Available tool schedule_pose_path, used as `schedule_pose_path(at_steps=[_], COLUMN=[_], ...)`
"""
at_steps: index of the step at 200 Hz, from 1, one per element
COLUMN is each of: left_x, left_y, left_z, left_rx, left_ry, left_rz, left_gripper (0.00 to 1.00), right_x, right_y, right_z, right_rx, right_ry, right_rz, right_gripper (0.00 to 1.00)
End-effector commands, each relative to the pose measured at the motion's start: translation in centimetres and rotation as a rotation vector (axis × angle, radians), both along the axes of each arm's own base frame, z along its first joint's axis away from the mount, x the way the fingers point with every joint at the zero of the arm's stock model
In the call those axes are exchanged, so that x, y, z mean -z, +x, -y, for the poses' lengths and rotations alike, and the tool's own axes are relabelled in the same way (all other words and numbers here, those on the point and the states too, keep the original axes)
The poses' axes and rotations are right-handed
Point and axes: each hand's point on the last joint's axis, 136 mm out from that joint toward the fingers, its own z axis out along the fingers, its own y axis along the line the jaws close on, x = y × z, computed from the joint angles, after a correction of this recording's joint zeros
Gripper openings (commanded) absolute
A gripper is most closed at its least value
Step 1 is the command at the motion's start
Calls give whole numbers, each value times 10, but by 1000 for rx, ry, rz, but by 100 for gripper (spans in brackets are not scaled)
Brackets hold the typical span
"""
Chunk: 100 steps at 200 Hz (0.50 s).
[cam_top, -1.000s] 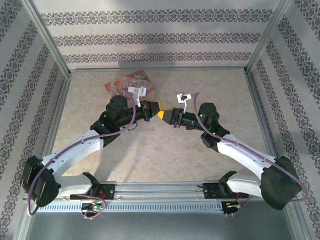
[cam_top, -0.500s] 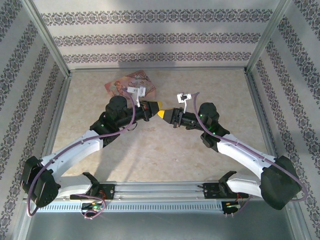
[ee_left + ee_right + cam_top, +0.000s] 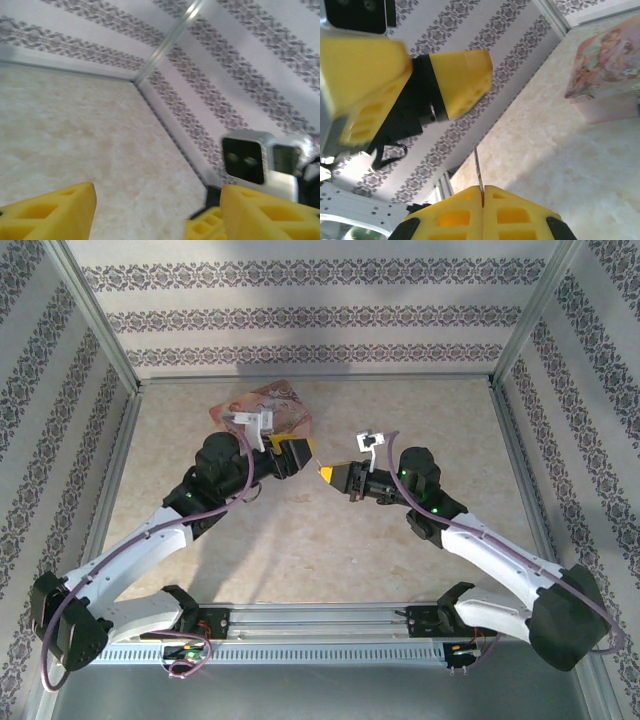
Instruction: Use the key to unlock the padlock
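My right gripper [image 3: 325, 473] [image 3: 483, 192] is shut on the key [image 3: 478, 170]. Its thin metal blade sticks up from between the closed yellow fingers, edge-on to the camera. My left gripper [image 3: 303, 453] [image 3: 157, 210] hovers just to the left of it and faces it. Its yellow fingers [image 3: 50, 215] stand wide apart, with bare floor showing in the gap. In the right wrist view the left gripper's two fingers [image 3: 462, 80] hang above the key's tip, apart from it. The padlock is hidden or out of view.
A pink floral-printed box [image 3: 270, 405] [image 3: 607, 70] lies on the beige floor behind the left gripper. Patterned walls with metal corner posts [image 3: 95, 315] close in the back and both sides. Open floor [image 3: 330, 550] lies in front of the grippers.
The left arm has swung back to the left, pulling its gripper away from the right one. The right gripper has stayed nearly in place with the key.
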Motion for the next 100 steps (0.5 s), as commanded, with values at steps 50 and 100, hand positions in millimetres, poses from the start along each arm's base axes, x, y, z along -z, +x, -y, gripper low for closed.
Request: schedule_pose_path(at_steps=[50,100], left_x=[39,71], left_y=[64,124], left_z=[-61,-62], left_rx=[-215,-239], left_ry=[229,371], left_rz=[-166,-220], left_gripper=[82,88], right_x=[62,90], right_y=[6,3], right_z=[57,85], right_rx=[245,336], right_ry=[-381,-527], right_rz=[-39,-97], right_gripper=[0,0])
